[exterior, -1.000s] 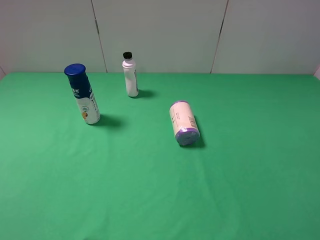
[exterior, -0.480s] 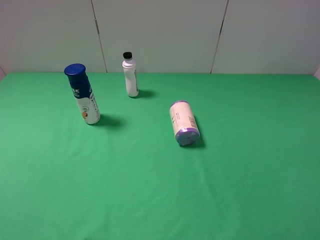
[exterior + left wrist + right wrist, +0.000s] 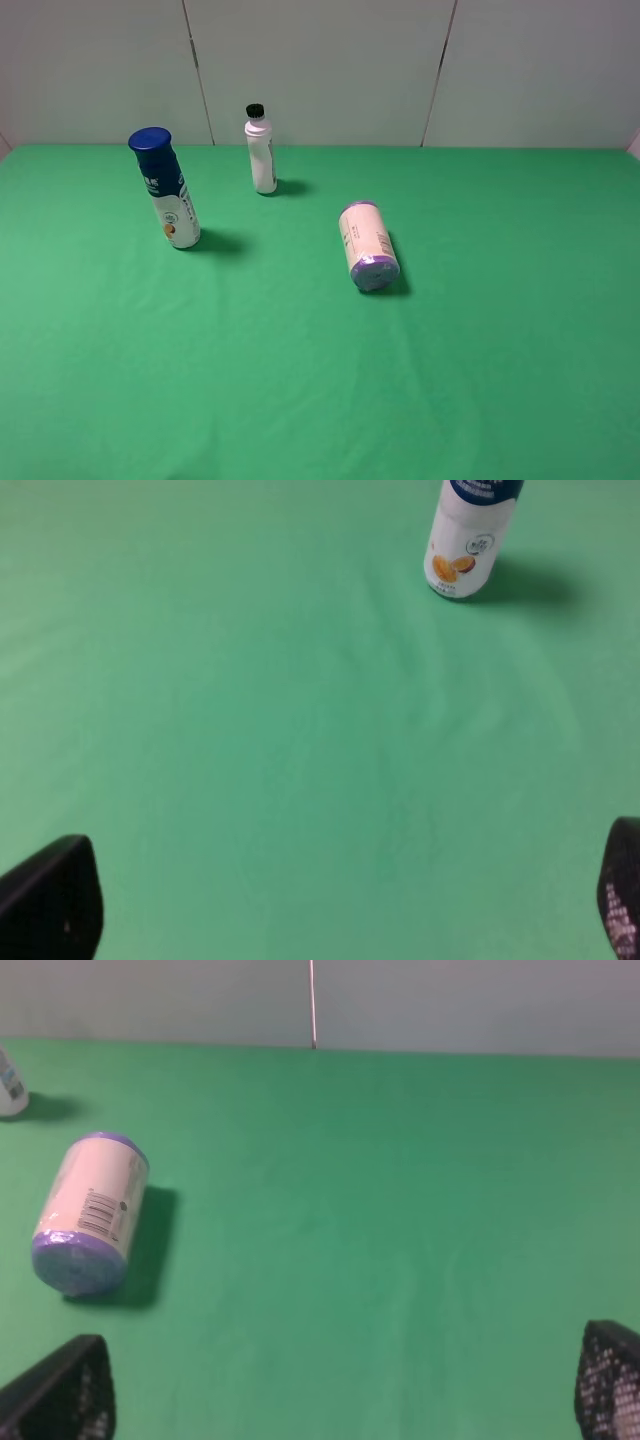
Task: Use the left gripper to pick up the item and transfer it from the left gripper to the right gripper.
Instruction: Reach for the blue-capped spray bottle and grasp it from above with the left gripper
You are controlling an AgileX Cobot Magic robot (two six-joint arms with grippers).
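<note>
A: How are the pincers set?

B: The left pincer [image 3: 335,898] is spread wide. Only its two dark tips are seen, at the edges of its wrist view, and nothing is held between them. The right pincer [image 3: 335,1388] is opened just as far, and its mesh-textured black tips are likewise empty. Neither is seen in the high view, so both are judged to be held back at the near edge, above the green cloth-covered surface [image 3: 300,390].

A: And the item to be picked up?

B: It is not named, and three candidates are laid out. The tall white plastic bottle with a blue cap [image 3: 167,190] is stood upright at the far left. It alone is shown ahead of the left pincer, well apart from it, so it is judged the likeliest target. Its body is smooth and round, with a fruit print low on the label.

A: What else is there?

B: A small white bottle with a black cap [image 3: 261,152] is stood upright further back, near the pale panelled wall [image 3: 320,70]. A white cylindrical canister with purple ends [image 3: 367,246] is laid on its side near the middle. Being round, it may be expected to roll if nudged. The cloth is matte and faintly creased.
</note>
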